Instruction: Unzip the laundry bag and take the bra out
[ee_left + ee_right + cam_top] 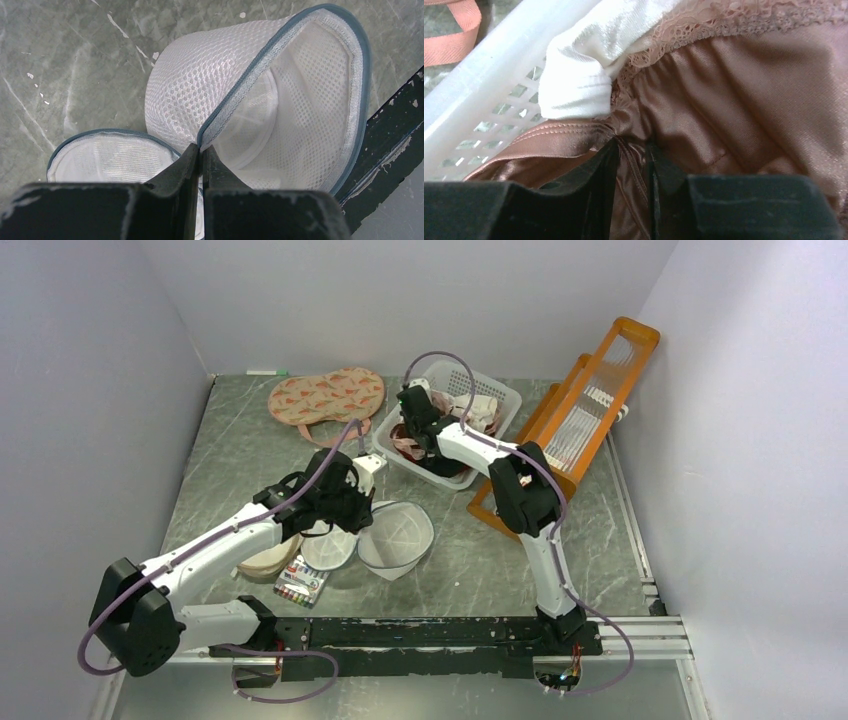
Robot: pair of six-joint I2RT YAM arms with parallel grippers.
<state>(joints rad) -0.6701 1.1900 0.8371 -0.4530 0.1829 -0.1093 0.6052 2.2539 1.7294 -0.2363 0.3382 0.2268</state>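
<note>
**A:** Why is the left gripper (201,149) on the bag (200,80)?

**B:** Its jaws are clenched on the grey-blue rim (240,85). That props the mouth up and open, near the middle of the table (60,60). I'd say it is steadying the bag.

**A:** Anything inside?

**B:** Only white mesh lining shows. The round flap (105,155) lies flat just left of it.

**A:** So where is the bra (734,100)?

**B:** Further right and farther back, in the white basket (484,105), lying against a white garment (579,75).

**A:** And the right gripper (631,147)?

**B:** It is down in the basket, with its fingers parting over a fold of the bra's pink satin. As I read it, the bra is out of the bag, and the gripper is letting go of it there.
</note>
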